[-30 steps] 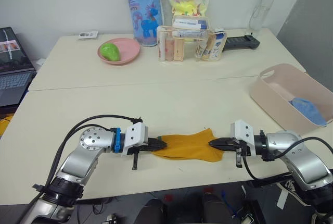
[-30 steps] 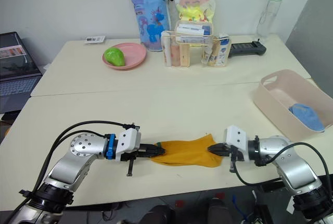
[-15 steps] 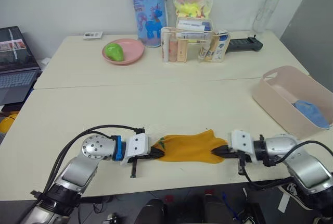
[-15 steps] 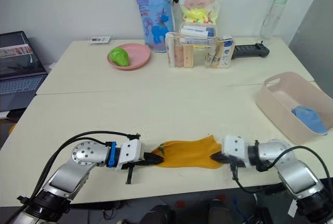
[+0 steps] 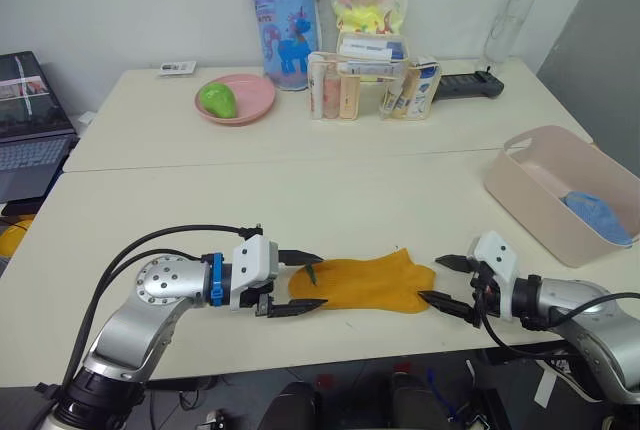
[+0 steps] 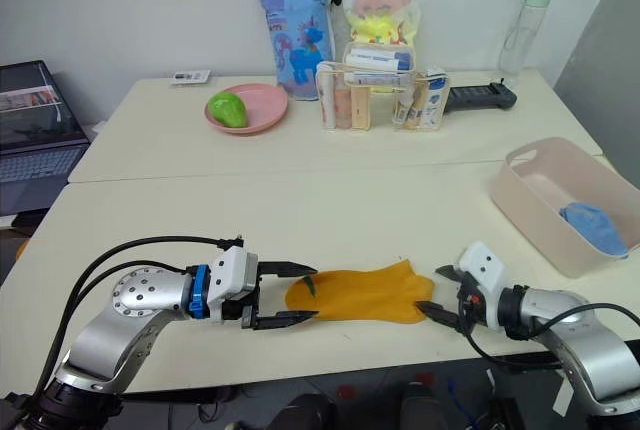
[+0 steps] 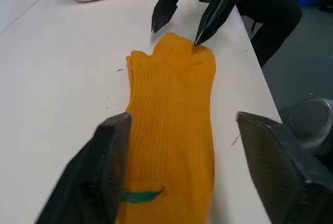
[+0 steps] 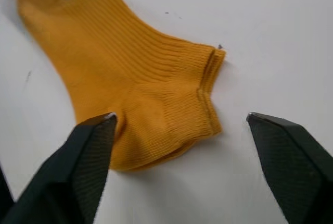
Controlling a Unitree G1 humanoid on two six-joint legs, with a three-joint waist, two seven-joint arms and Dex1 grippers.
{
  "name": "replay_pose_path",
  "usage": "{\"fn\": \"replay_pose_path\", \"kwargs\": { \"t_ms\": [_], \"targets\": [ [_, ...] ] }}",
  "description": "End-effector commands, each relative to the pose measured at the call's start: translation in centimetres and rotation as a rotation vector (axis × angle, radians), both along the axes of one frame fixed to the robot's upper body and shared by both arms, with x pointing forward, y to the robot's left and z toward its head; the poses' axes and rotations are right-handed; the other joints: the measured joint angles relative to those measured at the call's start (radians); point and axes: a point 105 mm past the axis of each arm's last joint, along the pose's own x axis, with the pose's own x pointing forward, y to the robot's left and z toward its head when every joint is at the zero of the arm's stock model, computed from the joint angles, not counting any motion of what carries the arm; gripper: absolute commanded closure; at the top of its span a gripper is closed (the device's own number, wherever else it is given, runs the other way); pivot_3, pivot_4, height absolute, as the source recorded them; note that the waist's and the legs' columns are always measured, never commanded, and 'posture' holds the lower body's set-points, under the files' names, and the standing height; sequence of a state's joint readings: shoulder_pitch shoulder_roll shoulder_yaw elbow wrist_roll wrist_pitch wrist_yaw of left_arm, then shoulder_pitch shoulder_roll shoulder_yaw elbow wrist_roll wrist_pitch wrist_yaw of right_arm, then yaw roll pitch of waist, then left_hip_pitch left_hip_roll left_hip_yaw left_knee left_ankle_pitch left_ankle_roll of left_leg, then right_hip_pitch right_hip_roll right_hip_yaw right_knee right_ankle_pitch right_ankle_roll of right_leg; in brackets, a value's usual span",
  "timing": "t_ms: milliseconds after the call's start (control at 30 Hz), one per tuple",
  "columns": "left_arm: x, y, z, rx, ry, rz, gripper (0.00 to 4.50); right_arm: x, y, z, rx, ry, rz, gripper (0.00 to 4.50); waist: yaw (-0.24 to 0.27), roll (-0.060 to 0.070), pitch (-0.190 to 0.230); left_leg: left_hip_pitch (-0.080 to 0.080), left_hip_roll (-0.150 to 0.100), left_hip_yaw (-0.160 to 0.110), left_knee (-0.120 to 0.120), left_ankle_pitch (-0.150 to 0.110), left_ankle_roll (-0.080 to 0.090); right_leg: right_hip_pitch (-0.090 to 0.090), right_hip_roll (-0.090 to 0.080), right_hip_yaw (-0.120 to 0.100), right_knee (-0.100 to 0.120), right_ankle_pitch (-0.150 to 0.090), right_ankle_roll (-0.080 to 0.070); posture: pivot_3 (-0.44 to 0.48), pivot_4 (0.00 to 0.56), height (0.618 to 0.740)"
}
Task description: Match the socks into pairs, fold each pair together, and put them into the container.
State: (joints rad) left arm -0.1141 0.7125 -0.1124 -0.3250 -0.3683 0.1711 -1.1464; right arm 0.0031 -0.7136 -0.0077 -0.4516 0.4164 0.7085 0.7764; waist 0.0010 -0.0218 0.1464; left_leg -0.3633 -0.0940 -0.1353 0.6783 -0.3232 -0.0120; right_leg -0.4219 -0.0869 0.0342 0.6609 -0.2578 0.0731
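— Gripper on the left (image 5: 303, 281), what is it doing?
— Its two black fingers are spread wide at one end of the mustard yellow socks (image 5: 363, 284), which lie flat on the surface (image 5: 300, 190) near its front edge, the layers stacked one on the other. It holds nothing.
— And the right gripper (image 5: 447, 284)?
— Also spread wide, at the opposite end, the cuff end; one fingertip sits right at the cuff's edge, the other is apart from the fabric.
— Any mark on the yellow knit?
— A small green tag shows near the left gripper's end.
— Where is the container (image 5: 530, 185)?
— At the surface's right edge, well apart from the yellow socks. A light blue sock bundle (image 5: 598, 216) lies inside it.
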Motion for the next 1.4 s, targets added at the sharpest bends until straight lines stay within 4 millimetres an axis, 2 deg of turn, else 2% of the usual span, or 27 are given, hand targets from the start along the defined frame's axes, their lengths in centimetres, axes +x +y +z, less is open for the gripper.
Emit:
{"fn": "replay_pose_path", "kwargs": {
  "t_ms": [33, 200, 267, 333, 633, 667, 767, 833, 1067, 1133, 1400],
  "targets": [
    [0.2, -0.4, 0.9, -0.01, -0.052, -0.013, 0.39, 0.3, 0.3, -0.4, -0.003, 0.024, -0.027, 0.34, 0.001, 0.0, 0.0, 0.0, 0.0, 0.0, 0.0, 0.0, 0.0, 0.0, 0.0, 0.0, 0.0, 0.0, 0.0, 0.0, 0.15, 0.74],
    [0.1, -0.5, 0.9, -0.017, -0.056, -0.016, 0.39, -0.6, 1.0, -1.1, 0.045, 0.105, -0.008, 0.34, 0.004, 0.0, 0.0, 0.0, 0.0, 0.0, 0.0, 0.0, 0.0, 0.001, 0.0, 0.0, -0.001, 0.0, 0.0, 0.0, 0.15, 0.74],
    [0.2, -0.4, 0.7, -0.01, -0.062, -0.014, 0.35, -0.7, 1.0, -1.3, 0.042, 0.109, -0.004, 0.71, 0.003, 0.0, 0.0, 0.0, 0.0, 0.0, 0.0, 0.0, 0.0, 0.001, 0.0, 0.0, -0.001, 0.0, 0.0, 0.0, 0.15, 0.74],
    [0.5, -0.4, 0.4, -0.007, -0.072, -0.006, 0.35, -0.7, 1.0, -1.3, 0.061, 0.119, -0.004, 1.24, 0.003, 0.0, 0.0, 0.0, 0.0, 0.0, 0.0, 0.0, 0.0, 0.0, 0.0, 0.0, -0.001, 0.0, 0.0, 0.0, 0.15, 0.74],
    [0.6, -1.1, 0.3, -0.007, -0.083, -0.044, 0.35, -0.4, 1.1, -0.5, 0.135, 0.145, -0.023, 4.46, 0.003, 0.0, 0.0, 0.0, 0.0, 0.0, 0.0, 0.0, 0.0, 0.0, 0.0, 0.0, -0.001, 0.0, 0.0, 0.0, 0.15, 0.74],
    [0.7, -1.3, 0.4, -0.01, -0.081, -0.048, 0.35, -0.3, 1.1, -0.4, 0.141, 0.149, -0.026, 4.46, 0.004, 0.0, 0.0, 0.0, 0.0, 0.0, 0.0, 0.0, 0.0, 0.0, 0.0, 0.0, -0.001, 0.0, 0.0, 0.0, 0.15, 0.74],
    [1.4, -3.1, -0.2, -0.048, 0.016, -0.085, 0.97, -0.3, 0.9, -0.2, 0.152, 0.166, -0.028, 4.5, 0.007, 0.0, 0.0, 0.0, 0.0, 0.0, 0.0, 0.0, 0.0, 0.001, 0.0, -0.001, -0.001, 0.0, 0.0, 0.0, 0.15, 0.74],
    [2.2, -4.1, -0.9, -0.056, 0.066, -0.09, 1.6, -0.1, 0.6, 0.0, 0.156, 0.167, -0.034, 4.5, 0.011, 0.0, 0.0, 0.0, -0.001, 0.0, 0.0, 0.0, 0.0, 0.001, 0.0, -0.003, -0.001, 0.0, 0.0, 0.0, 0.15, 0.74],
    [3.7, -5.8, -3.0, 0.019, 0.038, -0.133, 3.96, 0.4, -0.2, 0.4, 0.142, 0.158, -0.046, 4.5, 0.003, 0.0, 0.0, 0.0, 0.0, 0.0, 0.0, 0.0, 0.0, 0.0, 0.0, -0.004, -0.001, 0.0, 0.001, 0.0, 0.15, 0.74],
    [4.0, -6.3, -3.5, 0.038, 0.034, -0.129, 4.47, 0.5, -0.4, 0.4, 0.144, 0.157, -0.057, 4.5, 0.002, 0.0, 0.0, 0.0, 0.0, 0.0, 0.0, 0.0, 0.0, 0.0, 0.0, -0.004, -0.001, 0.0, 0.001, 0.0, 0.15, 0.74],
    [4.1, -7.4, -4.6, 0.091, 0.025, -0.133, 4.47, 0.3, -0.3, 0.1, 0.146, 0.161, -0.055, 4.5, 0.002, 0.0, 0.0, 0.0, -0.001, 0.0, 0.001, 0.0, 0.0, 0.0, 0.0, -0.003, -0.001, 0.0, 0.001, 0.0, 0.15, 0.74]
  ]
}}
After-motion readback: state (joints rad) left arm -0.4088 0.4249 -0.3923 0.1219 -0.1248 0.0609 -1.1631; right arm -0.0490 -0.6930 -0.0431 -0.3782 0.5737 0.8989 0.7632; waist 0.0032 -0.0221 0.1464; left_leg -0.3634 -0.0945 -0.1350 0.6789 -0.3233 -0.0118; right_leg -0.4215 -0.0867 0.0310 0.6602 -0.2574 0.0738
